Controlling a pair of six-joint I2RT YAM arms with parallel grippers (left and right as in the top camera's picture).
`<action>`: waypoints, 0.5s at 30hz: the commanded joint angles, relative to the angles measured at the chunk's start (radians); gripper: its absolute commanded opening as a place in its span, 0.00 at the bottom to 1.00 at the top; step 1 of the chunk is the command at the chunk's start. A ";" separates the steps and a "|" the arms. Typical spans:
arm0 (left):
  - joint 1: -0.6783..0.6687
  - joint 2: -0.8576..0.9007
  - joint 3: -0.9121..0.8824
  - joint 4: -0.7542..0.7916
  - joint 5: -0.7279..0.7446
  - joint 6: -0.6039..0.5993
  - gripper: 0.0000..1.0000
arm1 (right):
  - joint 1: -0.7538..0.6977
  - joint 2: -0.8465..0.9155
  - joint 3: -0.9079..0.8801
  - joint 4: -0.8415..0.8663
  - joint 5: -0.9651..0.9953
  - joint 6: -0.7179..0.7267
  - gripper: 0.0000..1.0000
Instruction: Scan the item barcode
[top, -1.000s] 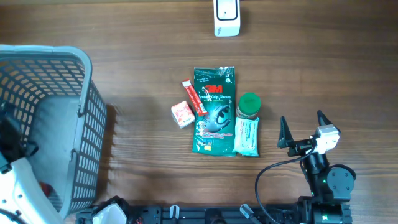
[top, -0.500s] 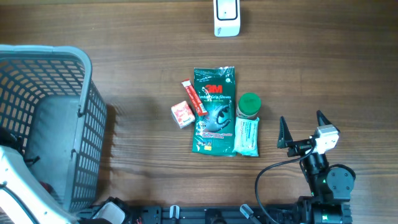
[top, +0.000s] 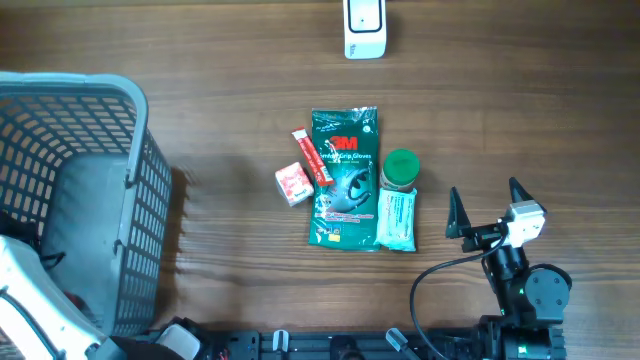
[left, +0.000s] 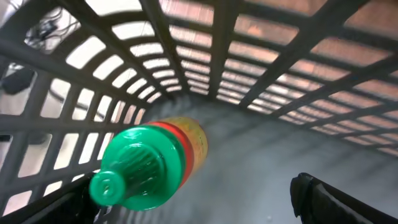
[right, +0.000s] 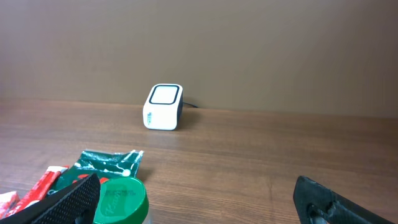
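Note:
A white barcode scanner (top: 364, 28) stands at the far edge of the table, also in the right wrist view (right: 163, 106). Mid-table lie a green glove pack (top: 345, 180), a red stick (top: 312, 157), a small pink box (top: 293, 184) and a green-lidded jar (top: 399, 200) standing upright. My right gripper (top: 488, 208) is open and empty, just right of the jar's lid (right: 121, 199). My left gripper (left: 199, 211) is open inside the grey basket (top: 130, 130). A bottle with a green cap (left: 149, 165) lies near its left finger, not gripped.
The basket fills the table's left side, and its lattice walls (left: 261, 56) close round the left gripper. The white left arm (top: 30, 300) reaches in at the basket's near corner. A black cable (top: 435, 275) loops beside the right arm's base.
The left arm has shifted lower and to the right at the basket's near corner. The right arm and the items on the table have not moved.

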 joint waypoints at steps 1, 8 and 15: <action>0.009 0.050 -0.011 -0.024 0.007 -0.014 0.97 | 0.005 -0.004 -0.001 0.003 0.013 0.015 1.00; 0.009 0.058 -0.011 -0.048 -0.063 -0.014 1.00 | 0.005 -0.004 -0.001 0.003 0.013 0.015 1.00; 0.027 0.058 -0.011 -0.062 -0.079 -0.017 1.00 | 0.005 -0.004 -0.001 0.003 0.013 0.015 1.00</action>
